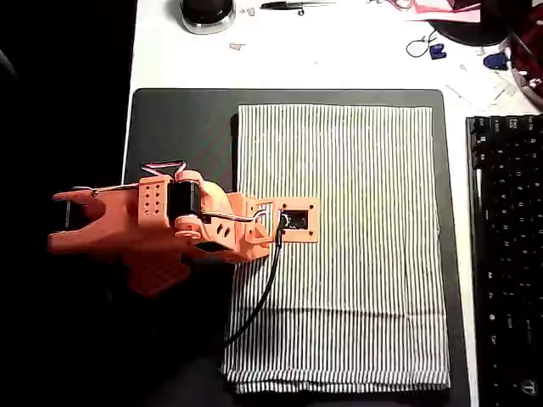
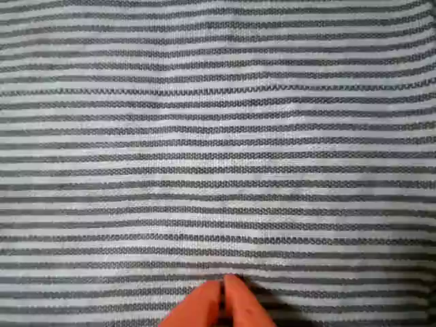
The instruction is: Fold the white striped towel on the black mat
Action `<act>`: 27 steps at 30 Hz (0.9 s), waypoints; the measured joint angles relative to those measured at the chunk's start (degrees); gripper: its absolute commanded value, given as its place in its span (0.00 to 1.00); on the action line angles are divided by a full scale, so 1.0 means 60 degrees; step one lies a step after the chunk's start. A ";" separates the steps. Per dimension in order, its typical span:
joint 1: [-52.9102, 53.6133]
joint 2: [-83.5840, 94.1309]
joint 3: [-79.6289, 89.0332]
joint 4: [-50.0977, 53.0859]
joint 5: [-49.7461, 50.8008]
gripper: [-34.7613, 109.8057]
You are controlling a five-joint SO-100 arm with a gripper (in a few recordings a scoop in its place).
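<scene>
Hand: the orange hand shows in the wrist view as two fingertips pressed together, side by side, with no gap and no cloth between them. It carries nothing. The tips sit down at the cloth, with a small shadow beside them; whether they press on it or hang just above it I cannot tell.

Arm: in the overhead view the orange arm reaches in from the left, its wrist camera plate over the left-centre part of the cloth.

White striped towel: the white striped towel lies flat and spread, its stripes running top to bottom in the overhead view. Its bottom edge looks doubled, as if layered, though I cannot be sure.

Black mat: the black mat lies under the towel, bare at the left and along the top.

Surface: the white surface beyond the mat carries small clutter; a black keyboard lies to the right of the mat.

Step in hand, as I judge it: no grip is taken yet.

How to do it well: spread the fingertips, go to an edge or corner instead of mid-cloth, pinch a single layer, lift low, and carry it across so the edges meet squarely.
</scene>
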 measured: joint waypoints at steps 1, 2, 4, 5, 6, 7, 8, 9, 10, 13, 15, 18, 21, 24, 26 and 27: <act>0.0000 0.0000 0.0000 0.0000 0.0015 0.24; 0.0029 0.0000 0.0000 0.0000 0.0088 0.24; 0.0117 0.0000 0.0000 0.0000 0.0161 0.24; 0.0117 0.0000 0.0000 0.0000 0.0234 0.24; 0.0088 0.0000 0.0000 0.0000 0.0352 0.24; 0.0073 0.0000 0.0000 0.0000 0.0425 0.25; 0.0103 0.0000 0.0000 0.0000 0.0439 0.25; 0.0146 0.0000 0.0000 0.0000 0.0498 0.24; 0.0146 0.0000 0.0000 0.0000 0.0542 0.24; 0.0220 0.0000 0.0000 0.0000 0.0542 0.25; 0.0278 0.0015 0.0000 0.0000 0.0542 0.26; 0.0220 0.0015 0.0000 0.0000 0.0557 0.24; 0.0381 0.0015 0.0000 0.0000 0.0571 0.24; 0.0439 0.0015 0.0000 0.0000 0.0571 0.24; 0.0498 0.0015 0.0000 0.0000 0.0571 0.24; 0.0483 0.0015 0.0000 0.0000 0.0571 0.24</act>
